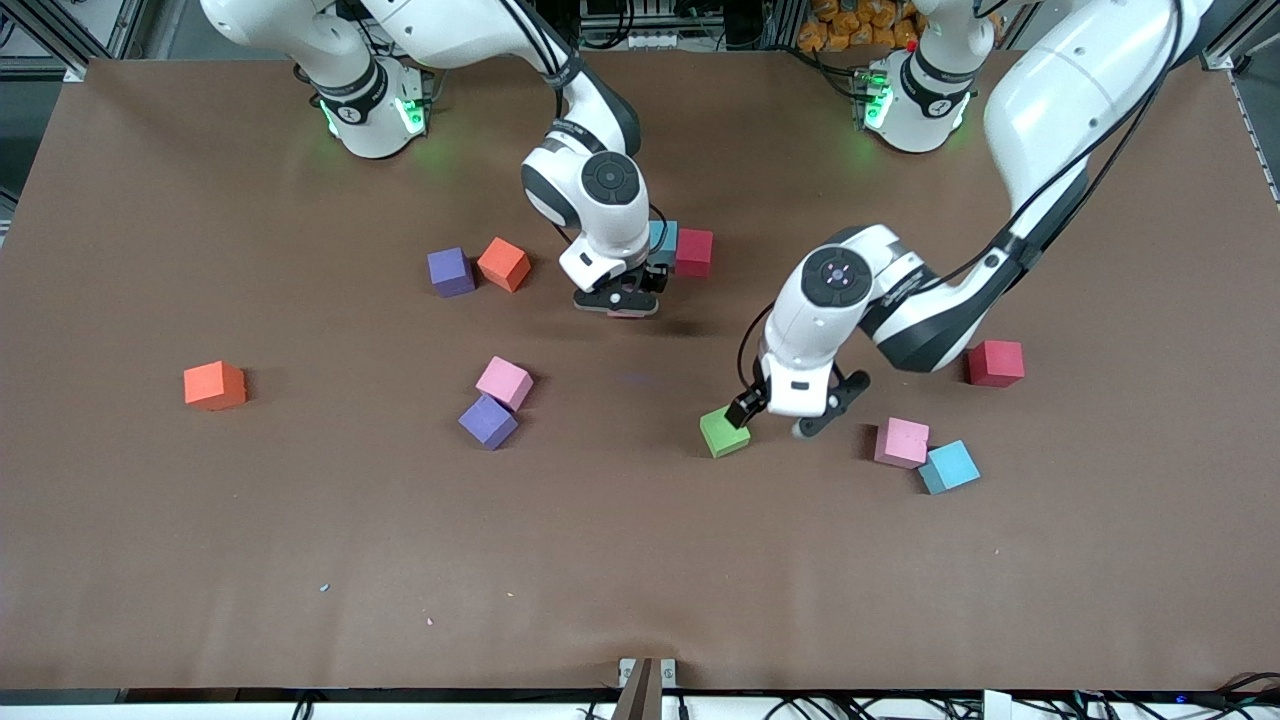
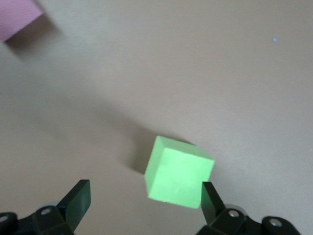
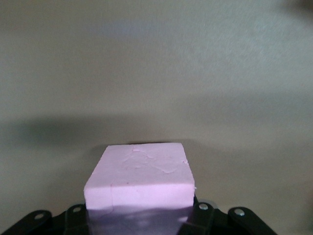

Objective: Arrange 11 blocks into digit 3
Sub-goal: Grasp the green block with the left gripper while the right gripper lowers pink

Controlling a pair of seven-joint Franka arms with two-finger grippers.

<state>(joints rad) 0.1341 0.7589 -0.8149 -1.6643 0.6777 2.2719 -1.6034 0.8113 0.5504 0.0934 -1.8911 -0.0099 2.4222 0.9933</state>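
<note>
My right gripper is shut on a pink block and holds it low over the table, beside a light blue block and a red block that touch each other. My left gripper is open just above a green block. In the left wrist view the green block sits inside the gap, close to one of the fingers. Loose blocks lie scattered on the brown table. No digit 3 figure is in view.
A purple block and an orange block sit toward the right arm's end, as do a pink and purple pair and a lone orange block. Red, pink and light blue blocks lie near the left arm.
</note>
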